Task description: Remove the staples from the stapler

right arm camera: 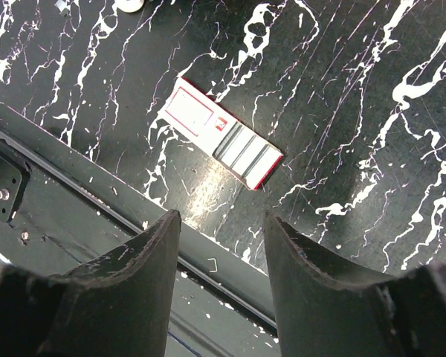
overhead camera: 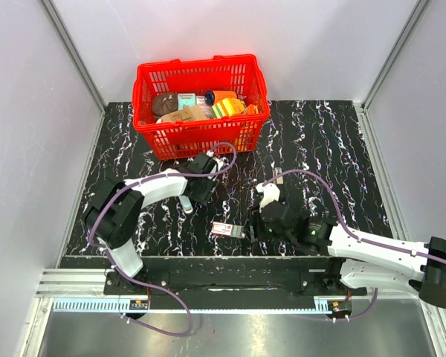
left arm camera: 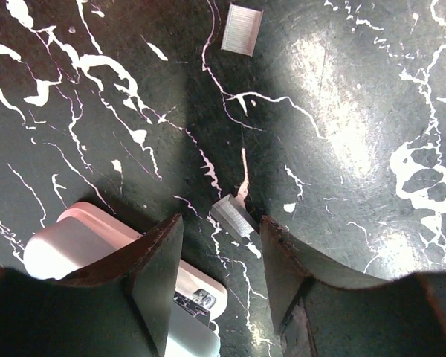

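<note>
While both stand half open and empty, the left gripper (left arm camera: 221,221) straddles a staple strip (left arm camera: 234,214) at lower centre, likely to lift it; the right gripper (right arm camera: 221,217) hovers.

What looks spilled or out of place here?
Two staple strips lie loose on the table, one of them below the gap between the left fingers. The small staple box lies open near the front edge, its staples exposed.
</note>
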